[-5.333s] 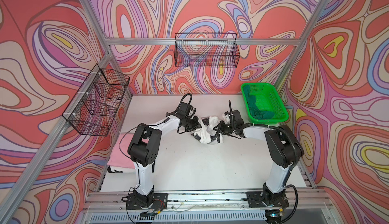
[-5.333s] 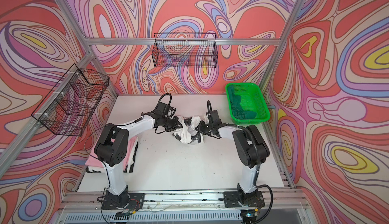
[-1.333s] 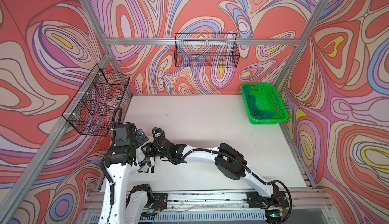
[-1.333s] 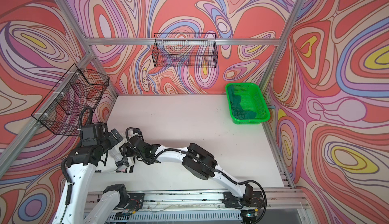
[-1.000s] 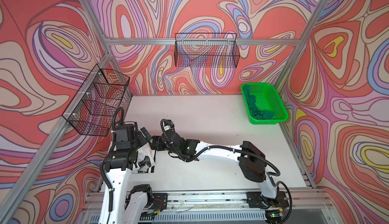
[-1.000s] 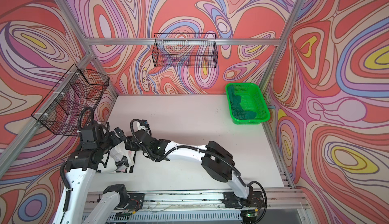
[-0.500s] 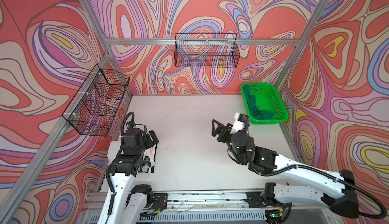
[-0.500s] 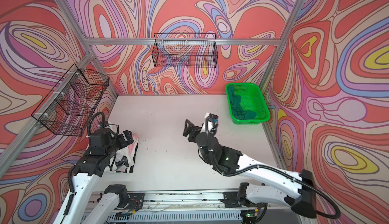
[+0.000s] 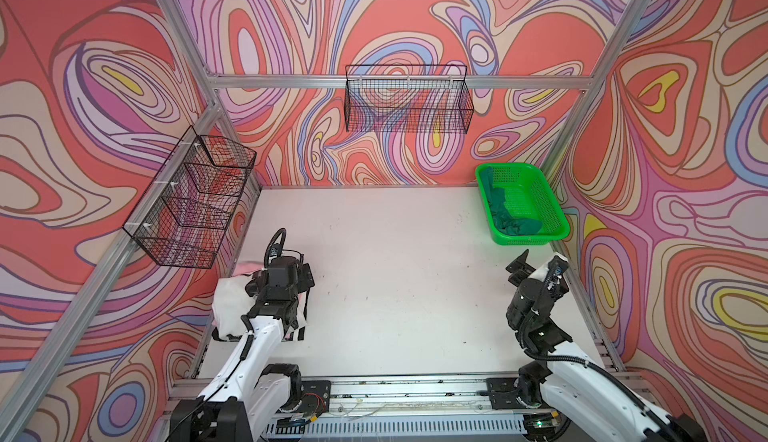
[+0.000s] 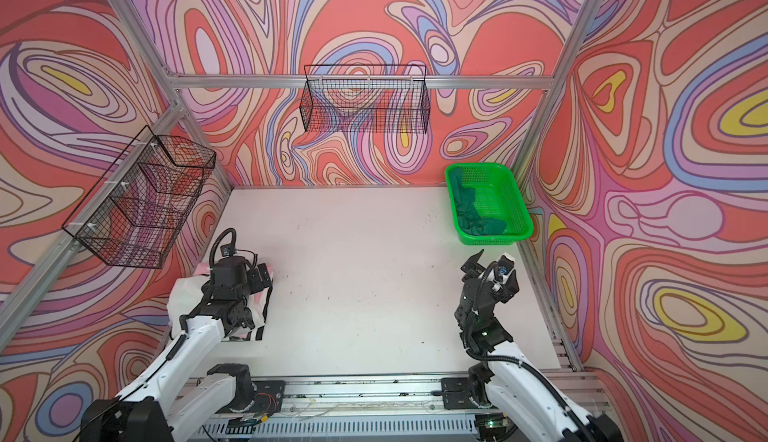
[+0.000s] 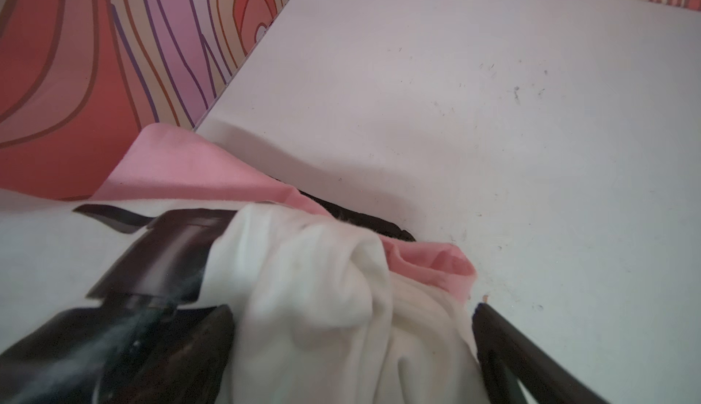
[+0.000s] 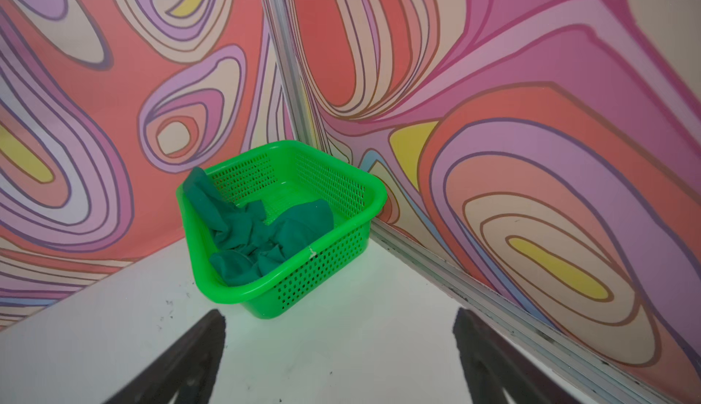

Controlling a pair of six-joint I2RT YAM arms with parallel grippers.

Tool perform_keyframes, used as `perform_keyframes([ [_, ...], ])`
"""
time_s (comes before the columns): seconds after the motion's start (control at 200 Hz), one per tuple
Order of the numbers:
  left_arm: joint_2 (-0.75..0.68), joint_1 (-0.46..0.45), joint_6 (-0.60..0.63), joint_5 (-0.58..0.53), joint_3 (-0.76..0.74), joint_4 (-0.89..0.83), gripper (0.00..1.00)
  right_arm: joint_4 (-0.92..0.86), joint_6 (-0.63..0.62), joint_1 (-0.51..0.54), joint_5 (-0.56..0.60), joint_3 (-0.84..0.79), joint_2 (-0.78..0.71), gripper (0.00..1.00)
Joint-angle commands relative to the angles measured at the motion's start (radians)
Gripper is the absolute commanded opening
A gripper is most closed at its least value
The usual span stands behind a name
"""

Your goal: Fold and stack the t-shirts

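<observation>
L gripper (image 9: 303,281) hovering over the pile at the tbl's (image 9: 395,294) left edge, jaws spread wide. In the L wrist view white cloth is bunching btwn the fingers and draping over one of them (image 11: 159,265); no pinch on it.

White t-shirt (image 9: 228,303) lying folded on top of the pink t-shirt (image 9: 245,267), pink peeking out at the far side. About 5 s ago the white one was bunched at tbl ctr, both grippers on it, and the pink was lying on a folded white-and-black one at the left edge. So the white has moved from ctr to the pile.

R gripper (image 9: 536,266) sitting at the right side of the tbl, pointing toward the green basket (image 9: 552,195), well apart from the pile. Jaws wide, nothing btwn them in the R wrist view (image 12: 337,313). About 1 s ago the R arm was reaching across to the pile; half a s ago it was passing mid-tbl. Now back on its own side.

Dark green t-shirt (image 12: 265,231) lying crumpled inside the basket in the far right corner, one end hanging up over the rim. Same spot as in every earlier frame.
</observation>
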Motion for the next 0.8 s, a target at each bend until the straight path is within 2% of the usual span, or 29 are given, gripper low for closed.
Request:
perform_keyframes([
  [0.0,0.061,-0.002,0.117,-0.053,-0.043,0.306,1.0,0.305,-0.024,-0.06,-0.086,-0.022,0.225,0.98],
  [0.155,0.207,-0.001,0.135,-0.013,-0.085,0.511,1.0,0.725,-0.102,-0.102,-0.107,-0.035,0.589,0.98],
  [0.25,0.279,-0.001,0.142,-0.009,-0.07,0.587,1.0,0.778,-0.112,-0.141,-0.237,-0.003,0.679,0.98],
  [0.31,0.319,-0.001,0.147,0.038,-0.094,0.721,1.0,0.846,-0.109,-0.181,-0.282,0.0,0.735,0.98],
  [0.351,0.346,-0.001,0.15,0.065,-0.093,0.758,1.0,0.757,-0.094,-0.185,-0.302,0.025,0.721,0.98],
  [0.401,0.374,-0.002,0.14,0.035,-0.081,0.772,1.0,0.704,-0.101,-0.191,-0.337,0.064,0.729,0.98],
  [0.441,0.428,-0.003,0.13,-0.01,-0.119,0.913,1.0,0.695,-0.124,-0.196,-0.379,0.08,0.743,0.98],
  [0.476,0.478,-0.001,0.159,0.011,-0.144,1.03,1.0,0.669,-0.131,-0.198,-0.429,0.091,0.742,0.98],
  [0.516,0.463,-0.001,0.166,0.108,-0.096,0.862,1.0,0.697,-0.153,-0.205,-0.494,0.092,0.76,0.98],
  [0.531,0.473,-0.002,0.175,0.123,-0.08,0.85,1.0,0.705,-0.167,-0.206,-0.513,0.093,0.768,0.98],
  [0.586,0.579,-0.005,0.195,0.082,-0.098,1.042,1.0,0.734,-0.207,-0.205,-0.625,0.086,0.828,0.98],
  [0.616,0.553,-0.008,0.178,0.082,-0.077,0.931,1.0,0.879,-0.228,-0.201,-0.599,0.066,0.867,0.98],
  [0.641,0.522,-0.008,0.164,0.088,-0.046,0.822,1.0,0.804,-0.198,-0.202,-0.582,0.075,0.837,0.98],
  [0.666,0.535,-0.008,0.173,0.085,-0.06,0.883,1.0,0.709,-0.167,-0.213,-0.586,0.096,0.815,0.98],
  [0.696,0.573,-0.012,0.2,0.077,-0.087,1.014,1.0,0.725,-0.171,-0.219,-0.589,0.112,0.839,0.98],
  [0.716,0.569,-0.016,0.197,0.072,-0.082,0.978,1.0,0.738,-0.183,-0.22,-0.587,0.12,0.849,0.98],
  [0.756,0.525,-0.016,0.171,0.076,-0.052,0.847,1.0,0.637,-0.171,-0.22,-0.6,0.15,0.835,0.98],
  [0.796,0.553,-0.016,0.192,0.069,-0.072,0.945,1.0,0.678,-0.182,-0.22,-0.595,0.143,0.846,0.98],
])
